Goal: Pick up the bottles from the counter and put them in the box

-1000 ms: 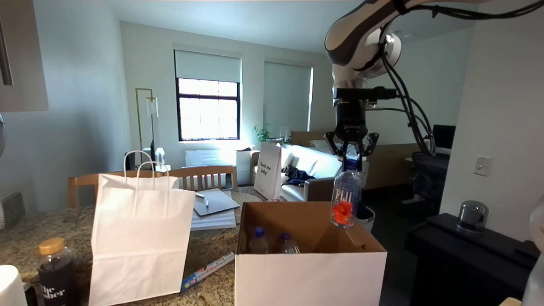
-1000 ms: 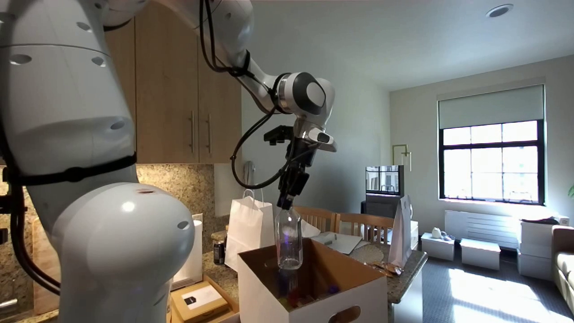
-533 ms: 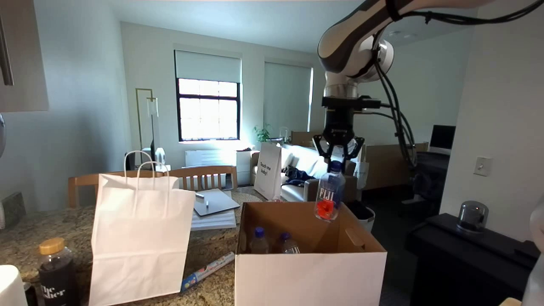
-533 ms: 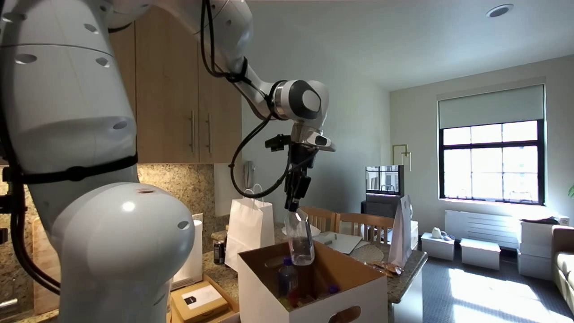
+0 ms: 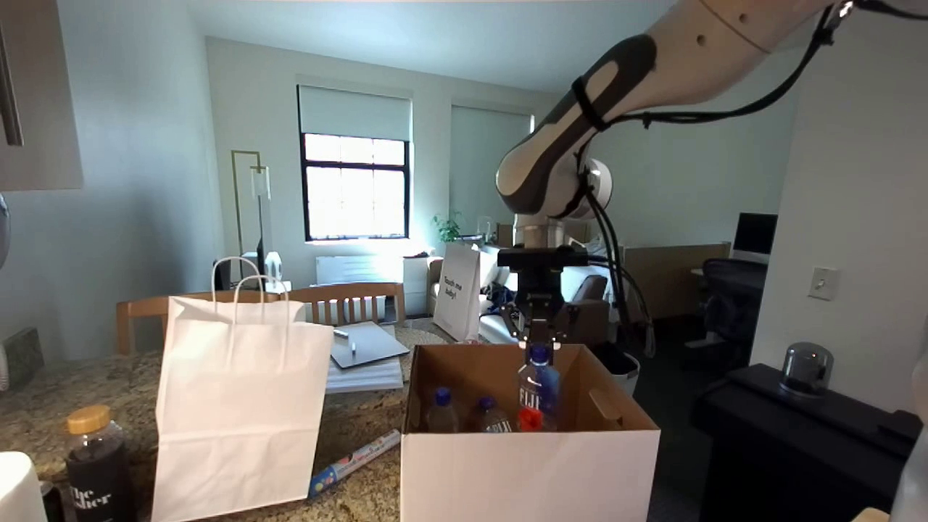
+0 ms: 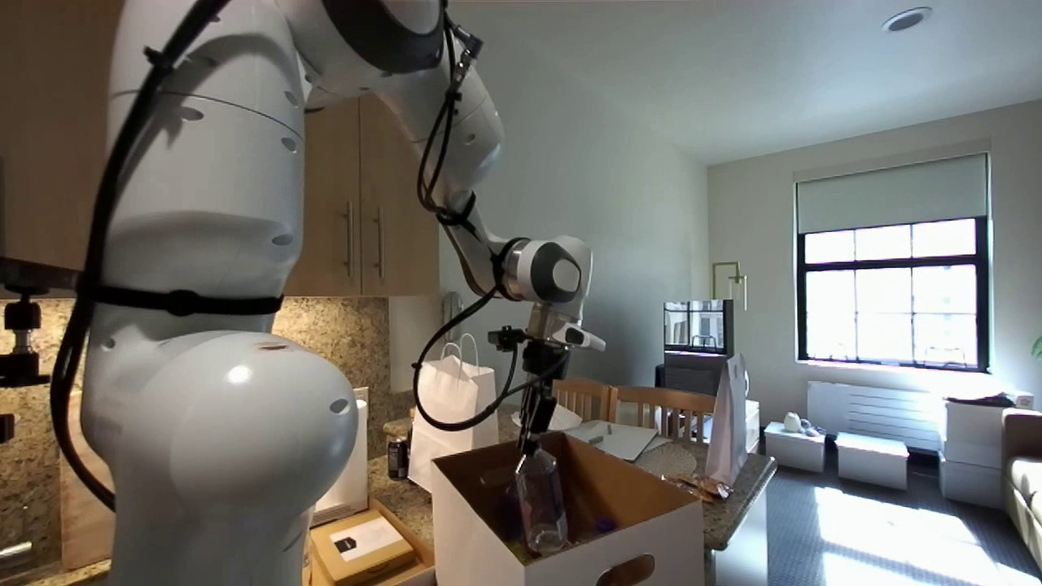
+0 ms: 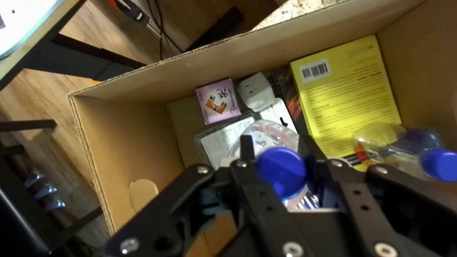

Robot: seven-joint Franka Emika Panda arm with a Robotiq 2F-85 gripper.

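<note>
Gripper [image 5: 541, 348] clamped round top of held bottle [image 6: 541, 500], which is down inside box [image 5: 529, 471]; slightly tilted in an exterior view, can't tell if base touches bottom. 2 other btls in box, left of it in an exterior view: left bottle [image 5: 441, 418] & middle bottle [image 5: 494, 419]. Paper bag [image 5: 239, 420] on counter [image 5: 65, 391], left of box, w/ tube [image 5: 355, 461] btwn.

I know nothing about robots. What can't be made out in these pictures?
Whether the held bottle touches anything below: in an exterior view, the box hides its base; in the wrist view, the bottle covers the spot.
Small print on the yellow package: blurred in the wrist view.
The handled bag: its sides hide any contents in both exterior views.
White thing, wrist view's upper left corner: cut off by the edge.
</note>
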